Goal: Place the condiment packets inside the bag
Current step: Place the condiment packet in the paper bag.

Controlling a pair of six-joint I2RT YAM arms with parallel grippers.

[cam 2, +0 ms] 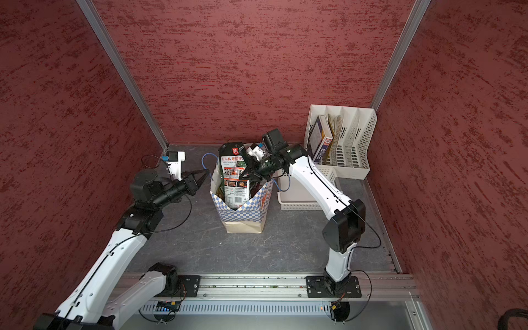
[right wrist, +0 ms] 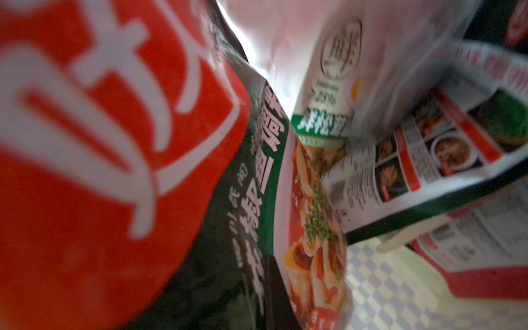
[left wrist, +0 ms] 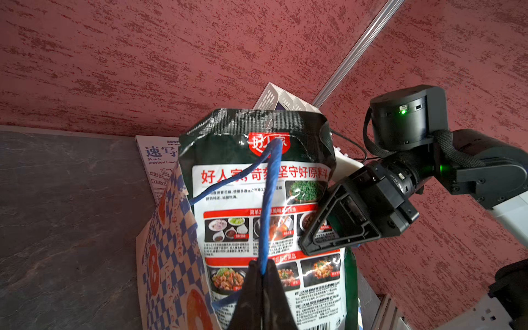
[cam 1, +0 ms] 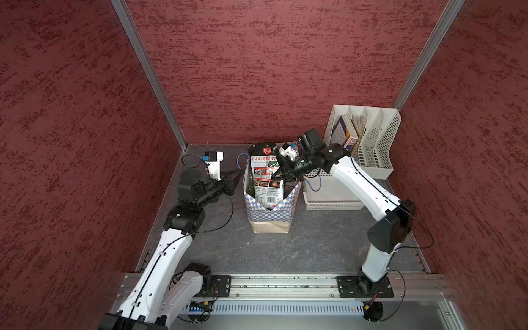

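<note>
While the left gripper (cam 1: 238, 172) reached in from the left side of the grey table (cam 1: 314, 245), its 2 fingers were pressed together on the blue cord handle (cam 1: 241, 160) of the bag (cam 1: 271, 213). The left wrist view showed that cord pinched between the dark fingertips (left wrist: 251, 285).

The bag stood upright near the middle of the table in both top views, mouth open, its checkered sides above a tan base. A white sketch booklet (left wrist: 158, 160) lay just behind it.

A dark green packet (cam 1: 264, 177) stood upright in the bag's mouth. Its lower part was inside, and its top, with a red logo, rose above the rim.

The right gripper (cam 1: 281, 175) was clamped on the right side of this packet, jaws closed across its printed face.

The right wrist view was blurred and very close. Deeper in the bag it showed at least 2 more packets: 1 with a white back and food photos (right wrist: 428, 148) and 1 red-and-white (right wrist: 480, 251), against the checkered wall.

Right of the bag, a white perforated basket (cam 1: 331, 200) sat just beside it. Farther right, near the back corner, stood a white file rack (cam 1: 380, 143) holding books (cam 1: 344, 131).
</note>
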